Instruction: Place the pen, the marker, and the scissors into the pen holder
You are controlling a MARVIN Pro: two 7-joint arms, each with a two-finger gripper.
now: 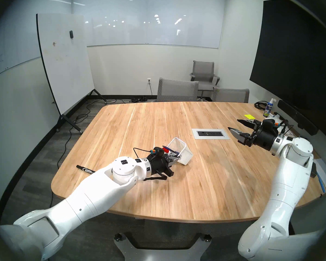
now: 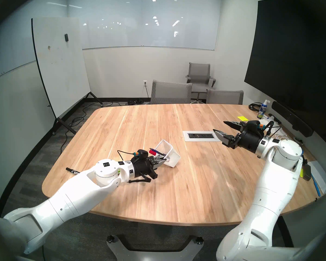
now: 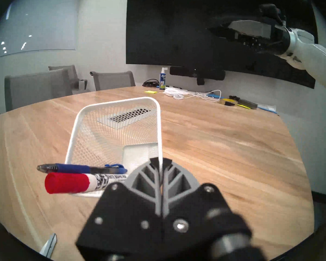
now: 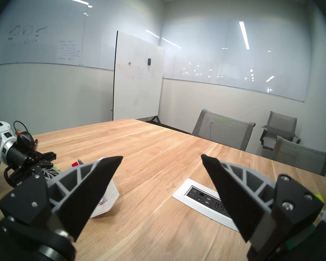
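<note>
One wooden table [image 1: 205,179] carries one white mesh pen holder [image 1: 184,153], one blue pen [image 3: 73,168], and two markers: one white with a red cap [image 3: 79,182], one black [image 1: 85,169]. Three grey chairs [image 1: 177,90] stand beyond it. There are two grippers, left [image 1: 178,158] and right [image 1: 233,126], plus one spray bottle [image 1: 269,107].

You see the white mesh pen holder [image 3: 113,134] tilted, its rim pinched in the left claw [image 3: 160,161], with the blue pen [image 3: 73,168] and red-capped marker [image 3: 72,182] poking out just left of it.
</note>
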